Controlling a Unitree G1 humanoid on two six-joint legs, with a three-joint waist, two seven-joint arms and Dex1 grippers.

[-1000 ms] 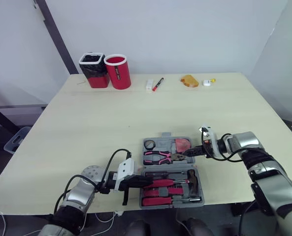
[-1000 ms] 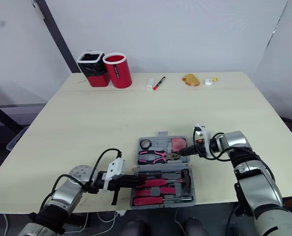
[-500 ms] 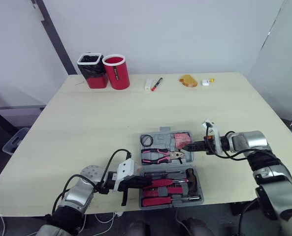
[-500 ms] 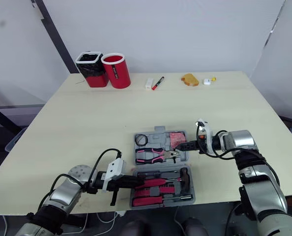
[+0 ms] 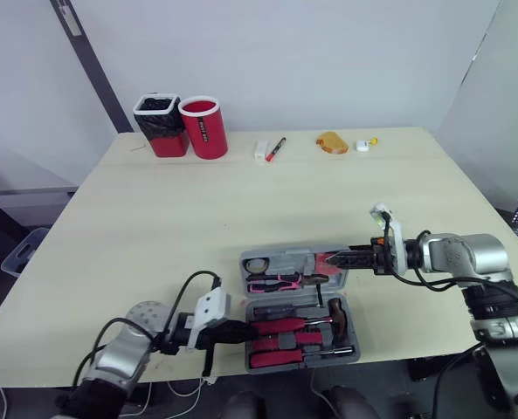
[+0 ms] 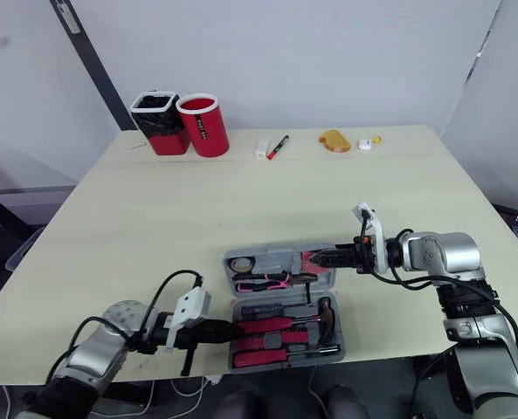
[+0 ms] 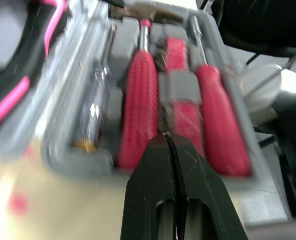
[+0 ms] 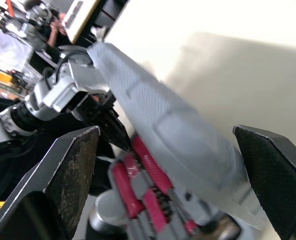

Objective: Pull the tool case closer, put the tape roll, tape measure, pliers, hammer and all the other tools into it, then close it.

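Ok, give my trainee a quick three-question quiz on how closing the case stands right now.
1. True or false: the left gripper, at the left side of the tool case, is shut.
2. Pick one. The case's lid is: A lying flat open; B raised partway over the base; C fully shut.
3. Which gripper is at the lid's edge, and is it open or shut?

Key: 1 true; 2 B; 3 the right gripper, open.
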